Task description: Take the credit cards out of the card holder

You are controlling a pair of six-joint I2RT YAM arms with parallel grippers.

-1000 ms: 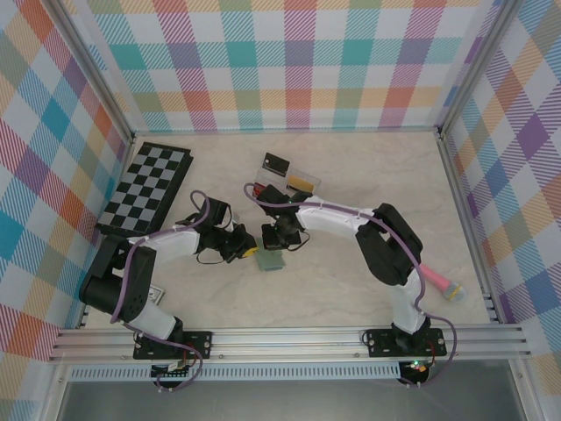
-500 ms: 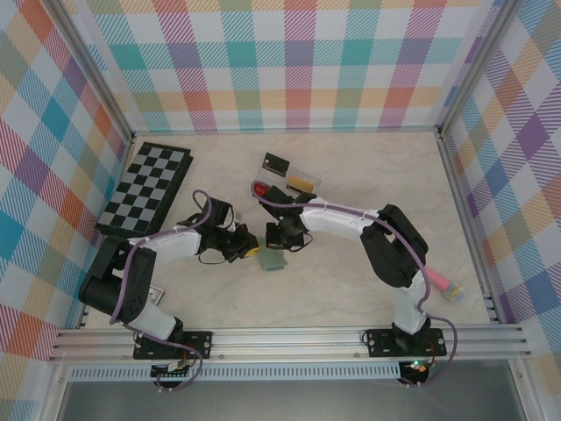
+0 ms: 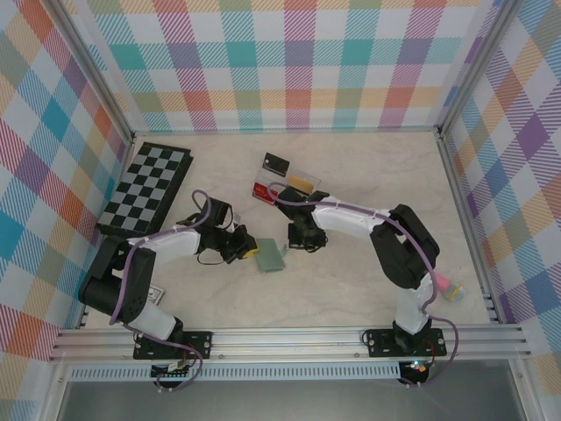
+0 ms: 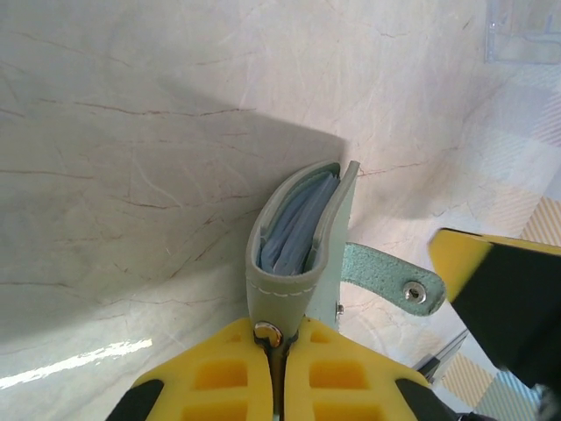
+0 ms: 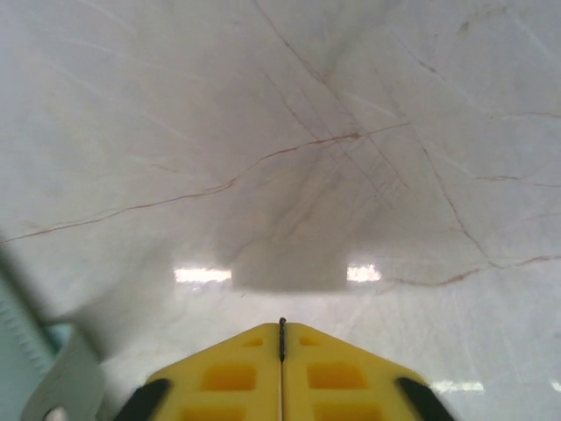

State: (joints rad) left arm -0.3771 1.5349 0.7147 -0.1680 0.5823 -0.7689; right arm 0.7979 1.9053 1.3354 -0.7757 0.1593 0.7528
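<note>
Pinching one end of the small grey-green folding card holder, the left gripper keeps it on edge near the middle of the pale marbled table. The holder's length runs front to back between the two arms, with pale blue lining showing between its leaves. The right gripper, pads together and empty, hangs just right of it and looks best placed to reach in.

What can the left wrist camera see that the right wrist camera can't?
Left wrist: the left gripper pinching the card holder at its fold, its blue lining, snap strap, and a clear tray corner. Right wrist: the right gripper, shut, over its shadow on bare table. Both: marble table, yellow fingers, a bit of card holder.
</note>
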